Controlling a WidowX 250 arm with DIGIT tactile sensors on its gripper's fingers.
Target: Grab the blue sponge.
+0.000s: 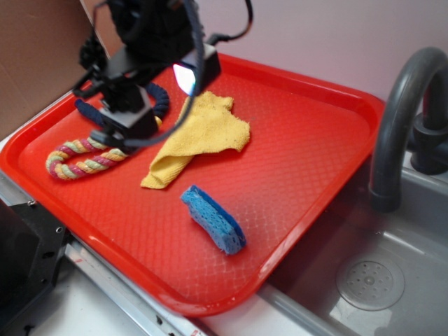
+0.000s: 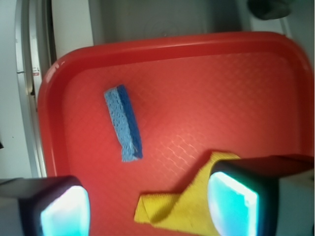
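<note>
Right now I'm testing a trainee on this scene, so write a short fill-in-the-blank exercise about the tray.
1. The small blue foam sponge lies on a ___ plastic tray.
2. The crumpled cloth beside it is ___.
3. The gripper, jaws open, holds ___.
4. Right of the tray stands a grey ___.

Missing words: red; yellow; nothing; faucet

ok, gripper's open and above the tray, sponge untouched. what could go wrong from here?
1. The yellow cloth lies right under the open gripper; a straight descent would likely snag it instead of the blue sponge.
2. The sponge sits on its edge and diagonal to the fingers, so a misaligned close may tip or push it across the red tray.
3. The rope toy lies close beside the arm and could get dragged.
</note>
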